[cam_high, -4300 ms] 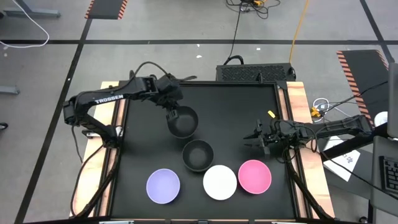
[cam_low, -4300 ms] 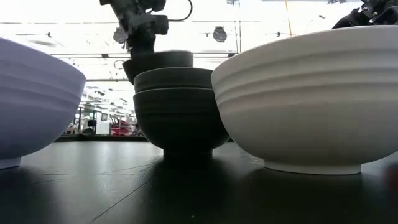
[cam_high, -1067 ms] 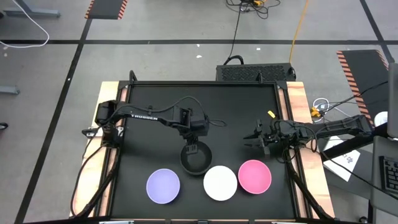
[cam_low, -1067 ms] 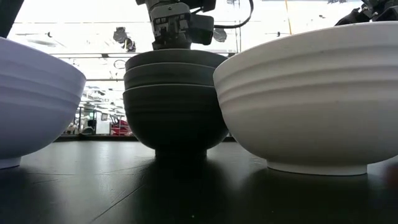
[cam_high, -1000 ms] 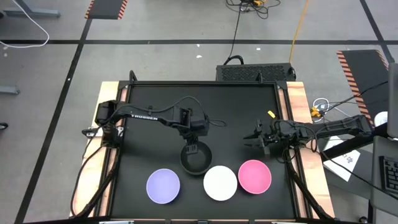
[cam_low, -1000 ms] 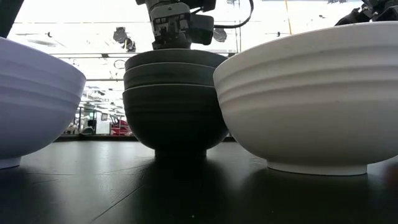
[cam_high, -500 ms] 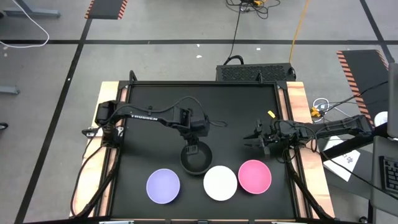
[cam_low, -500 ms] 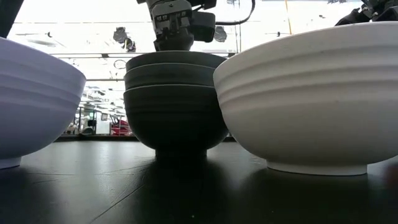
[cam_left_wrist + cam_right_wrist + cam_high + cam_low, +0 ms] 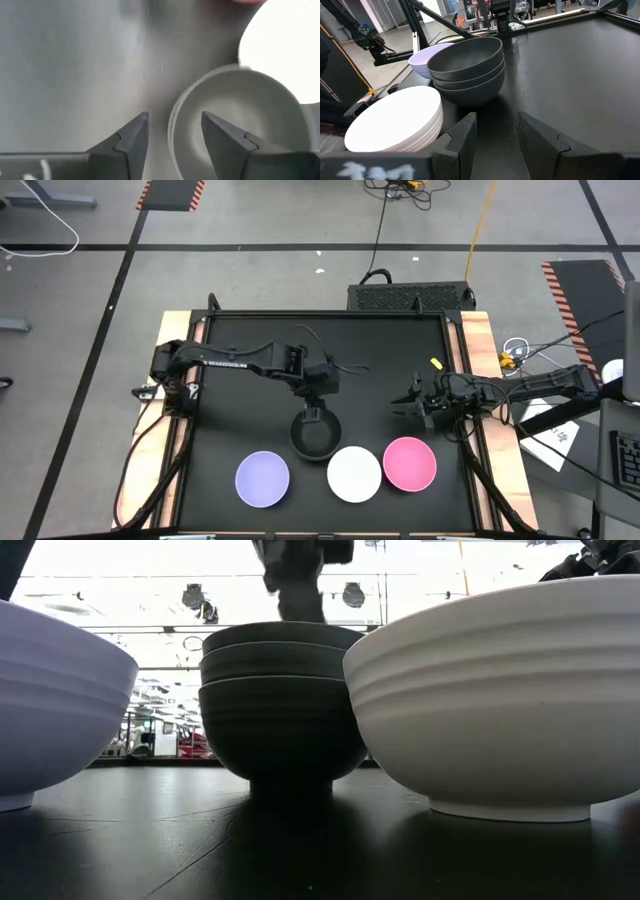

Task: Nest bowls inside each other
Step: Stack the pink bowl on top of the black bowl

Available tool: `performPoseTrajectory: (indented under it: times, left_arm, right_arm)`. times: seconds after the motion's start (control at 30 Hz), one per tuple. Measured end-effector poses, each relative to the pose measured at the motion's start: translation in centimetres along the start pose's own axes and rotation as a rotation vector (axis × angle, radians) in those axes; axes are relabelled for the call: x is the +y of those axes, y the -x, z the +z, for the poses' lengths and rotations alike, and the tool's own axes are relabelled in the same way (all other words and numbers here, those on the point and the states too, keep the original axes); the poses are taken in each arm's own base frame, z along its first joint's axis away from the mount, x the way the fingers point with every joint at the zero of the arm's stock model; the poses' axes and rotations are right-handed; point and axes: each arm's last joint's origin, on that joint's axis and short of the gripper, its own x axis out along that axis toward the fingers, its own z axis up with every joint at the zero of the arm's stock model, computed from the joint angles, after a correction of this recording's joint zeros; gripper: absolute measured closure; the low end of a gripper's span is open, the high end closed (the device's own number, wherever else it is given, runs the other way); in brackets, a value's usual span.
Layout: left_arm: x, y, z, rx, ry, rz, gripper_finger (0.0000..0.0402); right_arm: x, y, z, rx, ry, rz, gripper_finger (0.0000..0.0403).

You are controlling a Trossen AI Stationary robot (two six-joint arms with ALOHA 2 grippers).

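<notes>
Three black bowls [image 9: 316, 435] stand nested in one stack on the black table, foot down [image 9: 283, 700]. Along the near edge a lavender bowl [image 9: 262, 478], a white bowl [image 9: 354, 472] and a pink bowl [image 9: 409, 462] stand singly. My left gripper [image 9: 313, 412] hangs open just above the stack's far rim [image 9: 172, 130], one finger over the inside and one over the outside, apart from it. My right gripper [image 9: 405, 402] waits open near the table's right edge, level and pointing at the stack [image 9: 467, 67], with nothing between its fingers.
Wooden rails [image 9: 475, 380] border the table's left and right sides. A black box [image 9: 410, 295] stands behind the far edge. A small yellow piece [image 9: 436, 364] lies near the right arm. The table's far half [image 9: 380, 350] is bare black surface.
My left gripper has opened, let go of the top black bowl's far rim and risen a little above the stack. The top bowl stays nested in the other two, and the stack has not shifted.
</notes>
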Motion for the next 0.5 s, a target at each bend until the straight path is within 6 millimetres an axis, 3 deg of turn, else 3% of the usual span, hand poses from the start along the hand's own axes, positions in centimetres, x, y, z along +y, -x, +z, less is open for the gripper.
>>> performPoseTrajectory:
  times: [0.17,0.33,0.5]
  left_arm:
    - [-0.5,5.1,0.7,-0.176,-0.055,0.007,0.0198]
    - [-2.2,10.5,-0.6,-0.384,-0.096,-0.010,0.0195]
    - [-4.3,11.6,-3.7,-0.531,-0.182,-0.043,0.0194]
  right_arm:
    - [0.0,0.0,0.0,0.000,0.000,0.001,0.0268]
    - [0.3,0.0,0.0,0.000,0.009,0.027,0.0268]
    - [0.6,0.0,0.0,0.000,0.026,0.052,0.0268]
